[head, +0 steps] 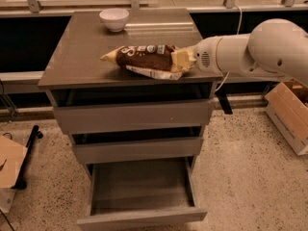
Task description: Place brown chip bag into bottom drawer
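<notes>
The brown chip bag (147, 59) lies lengthwise over the front right part of the cabinet top (77, 57), dark brown in the middle with pale yellow ends. My gripper (185, 60) reaches in from the right on a white arm and is shut on the bag's right end, holding it at or just above the surface. The bottom drawer (142, 218) is pulled open below, its shallow tray empty. The two drawers above it are pushed in.
A white bowl (114, 19) stands at the back of the cabinet top. A cardboard box (288, 114) sits on the floor to the right. Flat cardboard (9, 165) and a black pole (28, 153) lie on the floor to the left.
</notes>
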{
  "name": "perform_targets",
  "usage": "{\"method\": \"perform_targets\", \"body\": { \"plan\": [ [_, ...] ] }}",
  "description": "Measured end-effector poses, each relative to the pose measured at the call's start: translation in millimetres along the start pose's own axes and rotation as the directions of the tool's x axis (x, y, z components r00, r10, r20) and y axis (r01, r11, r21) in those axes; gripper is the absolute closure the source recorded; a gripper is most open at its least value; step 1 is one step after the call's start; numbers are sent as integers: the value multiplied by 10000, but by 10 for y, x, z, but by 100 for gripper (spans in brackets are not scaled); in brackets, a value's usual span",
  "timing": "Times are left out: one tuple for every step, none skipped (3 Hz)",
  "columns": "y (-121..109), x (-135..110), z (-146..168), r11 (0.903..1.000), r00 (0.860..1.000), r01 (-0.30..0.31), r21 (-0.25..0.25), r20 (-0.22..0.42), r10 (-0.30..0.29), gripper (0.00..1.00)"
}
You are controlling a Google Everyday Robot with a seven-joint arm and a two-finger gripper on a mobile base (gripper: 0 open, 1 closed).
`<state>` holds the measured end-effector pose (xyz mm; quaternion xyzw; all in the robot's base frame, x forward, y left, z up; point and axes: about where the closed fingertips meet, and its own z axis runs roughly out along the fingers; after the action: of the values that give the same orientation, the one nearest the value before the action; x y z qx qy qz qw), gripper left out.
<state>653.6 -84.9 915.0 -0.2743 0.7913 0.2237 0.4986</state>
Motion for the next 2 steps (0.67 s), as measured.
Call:
{"method": "perform_targets", "body": {
  "plan": [
    [64,-8,198,9993,10000,51,-365,-9,-52,100],
    [125,-40,105,9967,9998,129,-806,133,-119,100]
  ]
}}
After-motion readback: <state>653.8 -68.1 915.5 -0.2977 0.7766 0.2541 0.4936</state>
